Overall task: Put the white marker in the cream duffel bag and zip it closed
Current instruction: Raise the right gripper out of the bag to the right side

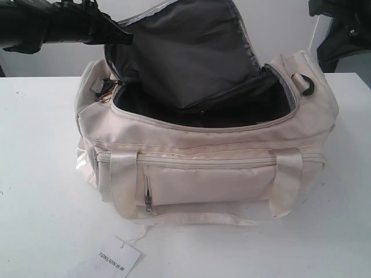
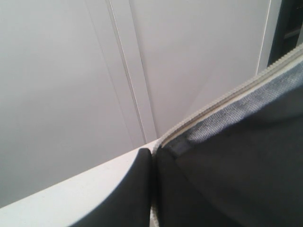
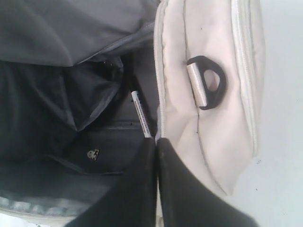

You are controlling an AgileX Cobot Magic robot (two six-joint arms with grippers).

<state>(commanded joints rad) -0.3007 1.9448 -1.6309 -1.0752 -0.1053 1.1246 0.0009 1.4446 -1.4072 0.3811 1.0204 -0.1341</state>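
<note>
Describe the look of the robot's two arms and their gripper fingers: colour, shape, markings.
Both arms are black: the left arm is thick and rounded, the right arm more angular. The left gripper and right gripper each have smooth, dark fingers narrowing to a tip. No markings show.

A white table (image 1: 40,220) fills the foreground. Near its front edge lies a white paper hang tag (image 1: 119,259), tilted and printed with the dark word TONLION, with a thin string (image 1: 136,236) leading off its upper corner. Behind the table stands a plain white wall (image 1: 278,29); the left wrist view shows vertical panel seams (image 2: 127,71) in it.
</note>
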